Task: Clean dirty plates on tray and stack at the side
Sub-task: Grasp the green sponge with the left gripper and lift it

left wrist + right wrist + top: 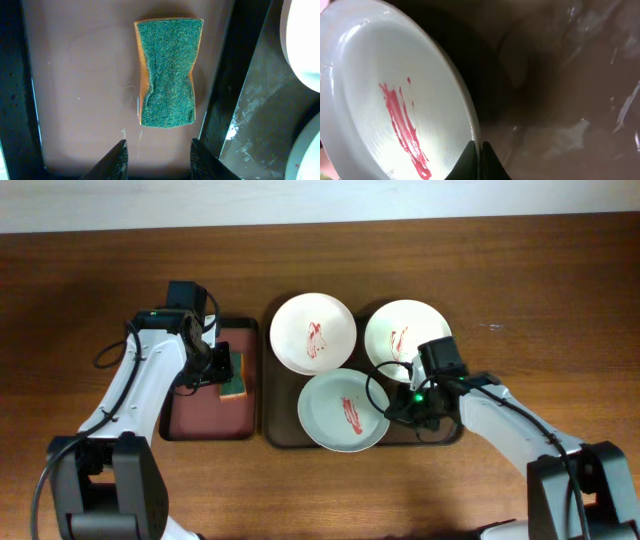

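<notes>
Three plates with red smears lie on the dark brown tray: a white plate at back left, a white plate at back right, and a pale grey-green plate in front. My right gripper is shut on the front plate's right rim; in the right wrist view the fingers pinch the rim of that plate. My left gripper is open over the small tray, its fingers just short of a green and orange sponge.
The sponge lies on the smaller black-rimmed reddish-brown tray left of the large tray. Its black rim separates it from the wet large tray. Wooden table surrounds both.
</notes>
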### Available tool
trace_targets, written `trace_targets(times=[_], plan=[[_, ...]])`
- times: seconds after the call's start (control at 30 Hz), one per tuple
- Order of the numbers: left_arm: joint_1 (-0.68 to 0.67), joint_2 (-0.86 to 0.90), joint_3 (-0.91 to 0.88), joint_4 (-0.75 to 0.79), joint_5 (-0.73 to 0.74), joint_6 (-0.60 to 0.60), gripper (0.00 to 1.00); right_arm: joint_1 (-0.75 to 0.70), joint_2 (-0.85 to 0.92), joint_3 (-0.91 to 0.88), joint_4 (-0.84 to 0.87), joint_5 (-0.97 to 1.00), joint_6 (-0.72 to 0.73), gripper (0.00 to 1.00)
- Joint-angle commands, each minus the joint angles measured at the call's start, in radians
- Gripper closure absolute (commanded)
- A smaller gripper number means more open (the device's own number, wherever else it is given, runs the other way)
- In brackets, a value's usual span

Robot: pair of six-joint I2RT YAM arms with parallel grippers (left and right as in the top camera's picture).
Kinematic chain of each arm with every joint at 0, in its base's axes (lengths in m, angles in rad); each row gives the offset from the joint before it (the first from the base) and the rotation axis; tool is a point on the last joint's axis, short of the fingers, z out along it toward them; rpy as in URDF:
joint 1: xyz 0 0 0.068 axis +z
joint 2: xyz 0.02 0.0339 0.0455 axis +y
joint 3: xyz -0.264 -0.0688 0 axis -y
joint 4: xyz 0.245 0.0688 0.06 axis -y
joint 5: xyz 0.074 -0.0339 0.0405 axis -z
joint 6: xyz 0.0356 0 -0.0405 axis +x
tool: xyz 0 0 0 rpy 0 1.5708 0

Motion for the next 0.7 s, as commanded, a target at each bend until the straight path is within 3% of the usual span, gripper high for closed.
trace_targets(times=[0.0, 0.13, 0.3, 0.5, 0.63, 0.67], plan=[[-0.001, 0.004, -0.036, 0.011, -0.01, -0.01, 0.61, 0.013, 0.005, 0.013, -0.003, 0.041, 0.068, 0.96], [-0.001, 0.004, -0.124, 0.106, -0.005, -0.01, 0.62, 0.013, 0.005, 0.013, -0.034, 0.108, 0.064, 0.96], [-0.001, 0.004, -0.211, 0.348, 0.016, -0.01, 0.57, 0.013, 0.005, 0.013, -0.034, 0.108, 0.064, 0.95], [-0.037, 0.051, -0.213, 0.404, 0.02, -0.013, 0.62, 0.013, 0.005, 0.013, -0.034, 0.108, 0.064, 0.95], [-0.049, 0.1, -0.213, 0.422, 0.011, -0.013, 0.93, 0.013, 0.005, 0.013, -0.034, 0.108, 0.064, 0.95], [-0.049, 0.1, -0.213, 0.421, 0.011, -0.013, 1.0, 0.013, 0.005, 0.013, -0.034, 0.108, 0.064, 0.9]])
